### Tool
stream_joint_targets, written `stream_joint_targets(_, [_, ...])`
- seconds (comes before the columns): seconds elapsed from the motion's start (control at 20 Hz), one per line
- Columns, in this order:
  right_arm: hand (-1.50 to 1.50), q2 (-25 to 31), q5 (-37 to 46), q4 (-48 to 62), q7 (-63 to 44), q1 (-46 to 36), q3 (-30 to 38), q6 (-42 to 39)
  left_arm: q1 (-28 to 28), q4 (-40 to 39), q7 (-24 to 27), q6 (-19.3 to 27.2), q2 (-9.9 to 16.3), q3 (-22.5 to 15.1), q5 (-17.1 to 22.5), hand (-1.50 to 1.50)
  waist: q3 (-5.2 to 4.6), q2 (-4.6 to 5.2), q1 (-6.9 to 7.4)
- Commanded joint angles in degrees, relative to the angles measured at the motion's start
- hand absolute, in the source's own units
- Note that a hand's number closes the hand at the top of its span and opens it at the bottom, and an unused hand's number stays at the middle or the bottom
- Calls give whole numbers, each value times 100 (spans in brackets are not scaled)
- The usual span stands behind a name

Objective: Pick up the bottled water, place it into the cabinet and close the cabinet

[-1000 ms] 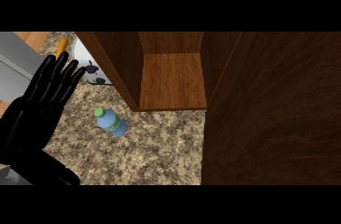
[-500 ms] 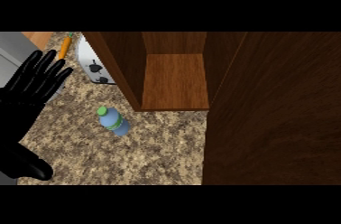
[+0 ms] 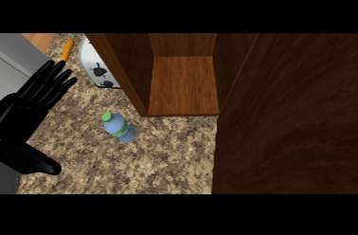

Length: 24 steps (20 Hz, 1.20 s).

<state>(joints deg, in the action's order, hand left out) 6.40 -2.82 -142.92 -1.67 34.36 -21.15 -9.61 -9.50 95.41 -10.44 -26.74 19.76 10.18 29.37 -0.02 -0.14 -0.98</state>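
I see the water bottle [image 3: 118,127] standing untouched on the counter [image 3: 154,158], just beside the open cabinet [image 3: 183,85], handy for lifting in. My left hand [image 3: 31,103] rests at the left, fingers spread, holding nothing; the right hand is out of view.

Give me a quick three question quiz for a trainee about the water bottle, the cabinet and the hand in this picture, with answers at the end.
1. True or false: the water bottle is already inside the cabinet.
2. Which hand shows in the head view, and are its fingers straight or curled?
3. Multiple choice: the bottle's cap is A) red, B) green, C) white.

Key:
1. False; it is on the counter in front of the open cabinet.
2. The left hand, fingers straight, holding nothing.
3. B.
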Motion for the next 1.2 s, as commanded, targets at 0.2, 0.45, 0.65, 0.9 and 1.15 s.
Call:
stream_joint_targets(0.2, [-150,272,11,-647,241,529,-66,-86,-383,-1729,700,-290,-222,-225,-859,-150,-3,22,-56])
stream_joint_targets(0.45, [-150,295,148,-756,332,691,-263,37,-583,-2781,1263,-585,-413,-372,-1189,-150,-8,32,-54])
stream_joint_targets(0.65, [-150,628,176,-1088,750,1449,-373,-140,-571,-3594,1744,-649,-421,-287,-1458,-150,-9,12,-140])
stream_joint_targets(0.9, [-150,549,526,-836,953,1384,-748,91,-1015,-4880,2738,-533,-494,-349,-2144,-150,-22,51,-180])
stream_joint_targets(1.15, [-150,892,411,-839,1421,1822,-621,-17,-1508,-5852,3228,-926,-452,-287,-2172,-150,-17,34,-229])
